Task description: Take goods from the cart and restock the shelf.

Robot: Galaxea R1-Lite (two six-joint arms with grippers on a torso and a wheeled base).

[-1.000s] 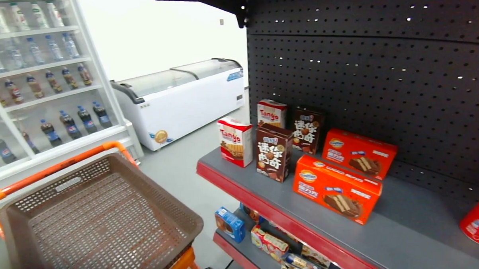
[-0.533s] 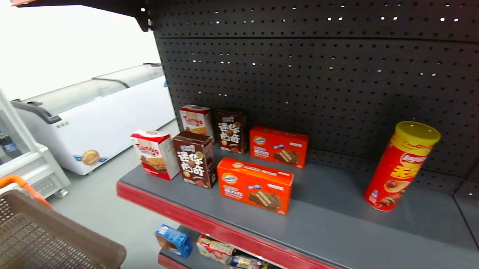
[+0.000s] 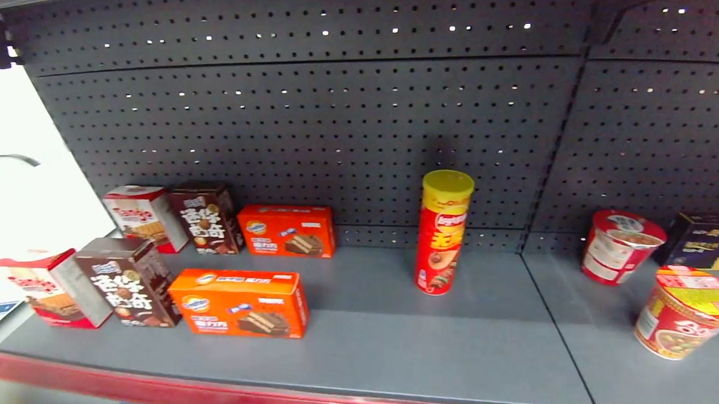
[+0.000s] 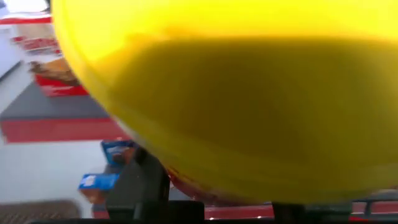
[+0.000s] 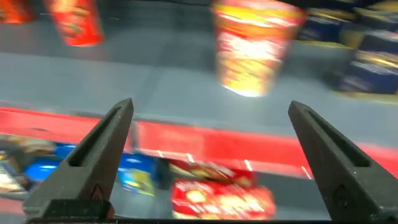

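One chip can [image 3: 443,235] upright on shelf [image 3: 400,350], orange box [image 3: 240,303]

The grey shelf [image 3: 400,350], red along its front edge and backed by black pegboard, carries two rows of goods at its left end. In front stand a red-and-white wafer box [image 3: 51,288], a brown biscuit box [image 3: 129,282] and an orange wafer box [image 3: 240,303] on its long edge, with one of each kind behind them. A red chip can [image 3: 443,232] with a yellow lid stands upright alone mid-shelf. In the next bay stand a far noodle cup [image 3: 621,246] and a near noodle cup [image 3: 683,311]. A yellow rounded surface [image 4: 249,93] sits close against the left wrist camera, possibly another can's lid.
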